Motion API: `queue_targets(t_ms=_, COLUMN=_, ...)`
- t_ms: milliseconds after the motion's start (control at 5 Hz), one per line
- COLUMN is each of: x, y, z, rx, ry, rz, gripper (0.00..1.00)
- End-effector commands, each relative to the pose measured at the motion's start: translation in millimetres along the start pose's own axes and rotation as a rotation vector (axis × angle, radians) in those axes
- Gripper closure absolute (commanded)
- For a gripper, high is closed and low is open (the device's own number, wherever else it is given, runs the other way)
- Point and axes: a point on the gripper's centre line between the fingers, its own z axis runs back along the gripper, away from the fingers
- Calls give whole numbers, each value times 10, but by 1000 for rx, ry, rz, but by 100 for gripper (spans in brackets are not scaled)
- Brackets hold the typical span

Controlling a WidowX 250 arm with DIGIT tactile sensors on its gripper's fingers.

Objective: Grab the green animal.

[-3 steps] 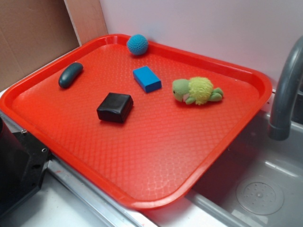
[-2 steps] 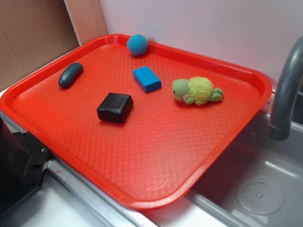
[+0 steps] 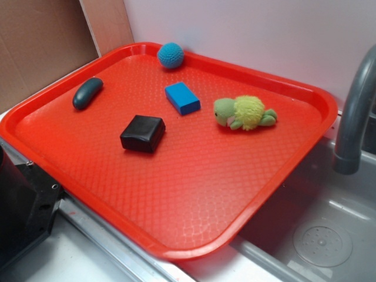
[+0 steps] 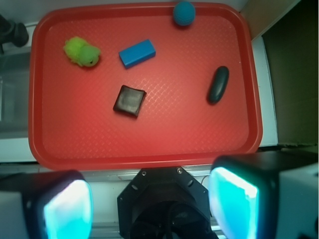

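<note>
Your tool [image 4: 149,209] hangs high above the near edge of the red tray [image 3: 176,249], its two pale fingers [image 4: 67,209] spread wide apart with nothing between them. The plush turtle [image 3: 244,113], green-headed with a fuzzy yellow-green shell, lies on its belly toward the tray's far side, near the sink, just beside the blue block [image 3: 182,97] and apart from it. A black square block [image 3: 143,133], a dark teal oblong [image 3: 87,93] and a teal crocheted ball [image 3: 170,55] share the tray. Nothing of the grab looks done yet: you have the whole approach ahead, across the tray and down over the turtle, then the close on its soft body.
</note>
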Motion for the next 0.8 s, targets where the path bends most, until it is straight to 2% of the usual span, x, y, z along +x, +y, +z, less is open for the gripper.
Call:
queue_targets(t_ms=0, x=300, y=-125, z=-96, rx=32, ry=-50, rz=-47, gripper=0)
queue_targets(t_ms=200, x=475, y=-239, z=-234, rx=28, ry=-88, rz=-82, gripper=0)
queue_targets(t_ms=400, x=741, y=-403, z=-485, rx=46, ry=-126, rz=-109, gripper=0)
queue_targets(t_ms=600, x=941, y=-503, z=-714, rx=35, ry=-158, rz=-142, gripper=0)
